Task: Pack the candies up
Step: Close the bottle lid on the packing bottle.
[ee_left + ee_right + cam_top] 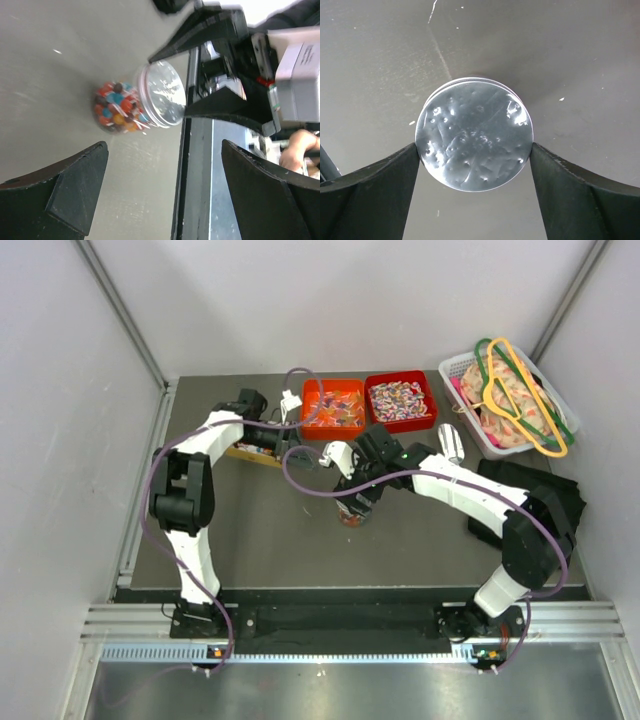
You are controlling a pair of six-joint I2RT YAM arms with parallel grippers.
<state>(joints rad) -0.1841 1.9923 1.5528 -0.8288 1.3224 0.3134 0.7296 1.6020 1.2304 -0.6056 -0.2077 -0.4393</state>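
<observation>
Jaws of the right gripper [474,147] flank the lid [474,132] at 3 and 9 o'clock, pinching or freed cannot be told, presumably sealing the jar [107,122] of candies [119,106] at the centre of the table [260,535], while the left gripper [162,150] stands spread and empty and more candies fill the trays [400,376] at 12 o'clock.

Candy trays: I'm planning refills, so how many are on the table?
3: an orange tray at the back centre, a red tray just right of it and a yellow tray by the left gripper; all hold candies.

lab cell: white panels [60,390], aluminium rails [350,623]
</observation>
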